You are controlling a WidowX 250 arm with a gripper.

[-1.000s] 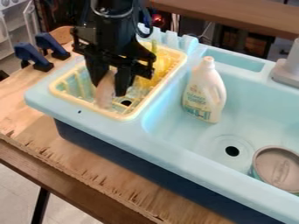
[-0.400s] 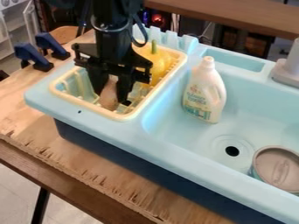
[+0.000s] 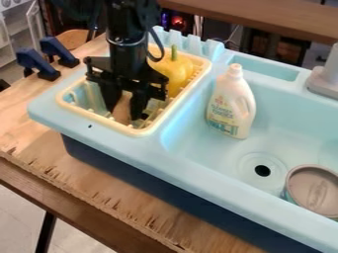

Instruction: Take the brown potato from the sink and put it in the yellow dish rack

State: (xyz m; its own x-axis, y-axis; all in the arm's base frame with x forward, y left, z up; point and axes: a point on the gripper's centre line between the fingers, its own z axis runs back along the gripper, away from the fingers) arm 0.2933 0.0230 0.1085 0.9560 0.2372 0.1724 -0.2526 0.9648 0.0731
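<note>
Fingers [image 3: 139, 105] grasping a brown oblong piece [image 3: 121, 109] inside the yellow basket

The black fingers point down, one on each side of the brown oblong piece, and grip it between them. Both the piece and the fingertips are below the rim of the pale yellow basket [image 3: 136, 132], near its 6 o'clock end. The black arm [image 3: 127, 34] comes down to them from 12 o'clock.

At 1 o'clock from the fingers, in the same basket, lies a yellow pepper-shaped thing [image 3: 177, 71] with a green stem. The basket is set in the left part of a light blue toy sink [image 3: 218, 173].

At 3 o'clock, in the larger basin, a white bottle [image 3: 231, 101] with a handle stands with a slight tilt. Farther round, at 4 o'clock, come the dark drain hole [image 3: 263, 170] and, beyond it, a round tin [image 3: 315, 190] with a greyish top. A grey faucet [image 3: 324, 81] rises at the basin's 2 o'clock edge.

At 10 to 11 o'clock from the fingers, two dark blue clamps [image 3: 36, 64] sit on the wooden bench [image 3: 29, 123] that carries the sink.
</note>
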